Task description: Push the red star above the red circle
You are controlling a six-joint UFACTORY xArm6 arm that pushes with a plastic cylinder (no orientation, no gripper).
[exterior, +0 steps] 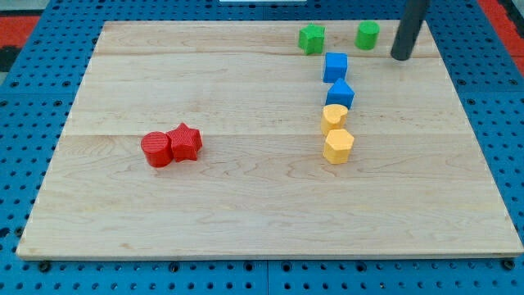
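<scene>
The red star [186, 142] lies on the wooden board, left of the middle. It touches the red circle [155, 149], which sits just to its left and slightly lower. My tip [401, 56] is near the view's top right, far from both red blocks. It stands just right of the green circle [367, 35].
A green star [311, 38] sits at the view's top, left of the green circle. Below them run a blue cube [335, 66], a blue triangular block [340, 93], a yellow heart [333, 118] and a yellow hexagon [337, 146]. The board's edge [270, 256] runs along the bottom.
</scene>
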